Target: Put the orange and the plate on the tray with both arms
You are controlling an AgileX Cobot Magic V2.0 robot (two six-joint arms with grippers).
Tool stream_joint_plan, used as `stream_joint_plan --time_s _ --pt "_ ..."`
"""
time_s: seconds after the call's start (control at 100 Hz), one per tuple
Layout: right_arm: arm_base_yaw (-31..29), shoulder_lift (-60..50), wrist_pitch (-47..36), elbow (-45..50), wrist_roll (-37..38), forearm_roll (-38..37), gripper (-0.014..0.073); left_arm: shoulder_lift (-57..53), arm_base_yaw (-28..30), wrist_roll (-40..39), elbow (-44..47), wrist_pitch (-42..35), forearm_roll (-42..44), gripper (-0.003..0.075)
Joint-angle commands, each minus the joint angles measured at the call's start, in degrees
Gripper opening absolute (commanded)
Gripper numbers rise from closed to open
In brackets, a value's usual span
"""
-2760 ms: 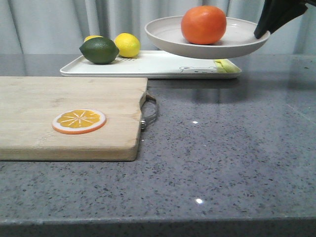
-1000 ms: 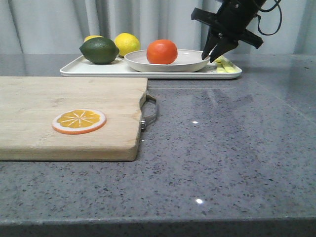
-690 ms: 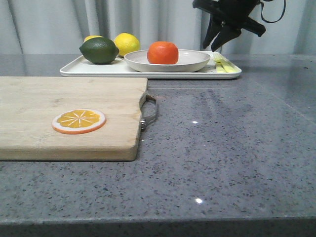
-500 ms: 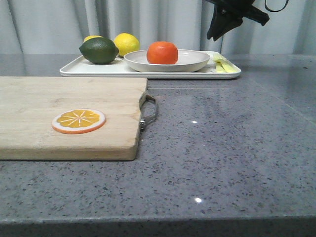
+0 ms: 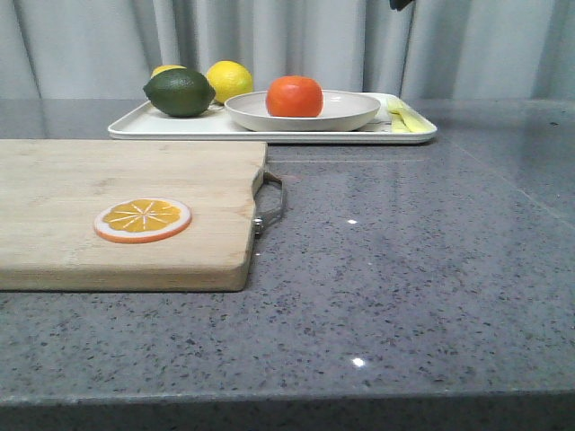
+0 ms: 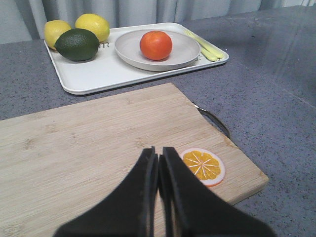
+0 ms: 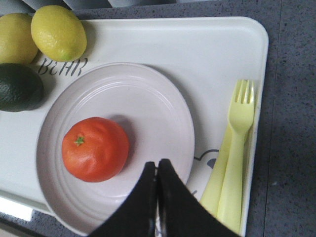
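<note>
Done: orange [image 5: 294, 96] sits in plate [image 5: 303, 110], plate on tray [image 5: 269, 127].
Left: nothing (as I judge).
My pincers: right gripper [image 7: 157, 165] and left gripper [image 6: 158, 157] both closed, empty.

Both grippers: matte black, smooth tapered jaws, narrowing to blunt tips

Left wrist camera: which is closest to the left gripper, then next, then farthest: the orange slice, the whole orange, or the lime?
From the left gripper:
1. Orange slice, on the cutting board right beside the fingertips.
2. Lime, on the tray.
3. Whole orange, far off on the plate.
</note>
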Motion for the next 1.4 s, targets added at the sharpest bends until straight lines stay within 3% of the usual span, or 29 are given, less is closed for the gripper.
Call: stream_joint_plan --time_s 0.0,0.33,0.71,1.39 --pt "-0.07 -7.61 4.54 2.73 -1.78 0.83 -0.006 0.27 0.09 -0.4 -1.62 -4.13 -0.9 -0.0019" --pt "1.12 -22.33 4.01 22.53 -5.39 -3.04 -0.006 0.27 0.09 -0.4 -1.62 -4.13 -0.9 -0.0019" --pt "1.34 -39.76 -3.35 41.3 -5.39 -6.76 -0.006 0.27 0.09 -0.4 -1.62 -3.6 -0.9 -0.0019" --pt "1.34 -83.5 -34.43 93.06 -6.12 -11.79 -0.006 0.27 0.09 -0.4 -1.62 -2.79 -0.9 -0.0019"
